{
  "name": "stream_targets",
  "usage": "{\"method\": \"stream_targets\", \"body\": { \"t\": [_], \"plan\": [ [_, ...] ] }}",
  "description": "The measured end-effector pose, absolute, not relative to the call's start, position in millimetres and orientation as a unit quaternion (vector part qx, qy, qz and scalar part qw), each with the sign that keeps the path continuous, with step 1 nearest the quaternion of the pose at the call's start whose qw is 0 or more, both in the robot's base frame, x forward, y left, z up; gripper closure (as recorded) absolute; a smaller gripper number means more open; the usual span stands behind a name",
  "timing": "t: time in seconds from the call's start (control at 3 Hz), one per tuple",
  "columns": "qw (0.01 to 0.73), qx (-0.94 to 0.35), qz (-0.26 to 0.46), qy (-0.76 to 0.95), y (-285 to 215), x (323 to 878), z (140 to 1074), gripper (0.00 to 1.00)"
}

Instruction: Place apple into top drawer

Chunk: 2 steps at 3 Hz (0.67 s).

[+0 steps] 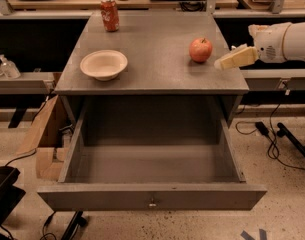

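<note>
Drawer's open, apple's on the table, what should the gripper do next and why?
Probably ease the gripper left onto the apple: it hovers just right of the apple, not touching it, and the apple must be grasped before it can go into the open drawer.

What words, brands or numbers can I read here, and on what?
Red can: white lettering, too blurred to read.
Apple, bowl, top drawer: no text.
Hand, beside the apple at the right edge of the tabletop: no text.
</note>
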<state>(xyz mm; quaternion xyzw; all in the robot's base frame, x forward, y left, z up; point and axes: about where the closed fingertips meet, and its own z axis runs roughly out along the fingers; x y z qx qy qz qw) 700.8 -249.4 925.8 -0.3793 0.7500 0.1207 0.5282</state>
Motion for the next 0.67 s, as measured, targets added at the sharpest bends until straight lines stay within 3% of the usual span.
{"method": "stream_targets", "body": {
  "t": [0.67],
  "plan": [
    [0.544,-0.391,0.204,0.714,-183,766,898,0.00]
  ]
}}
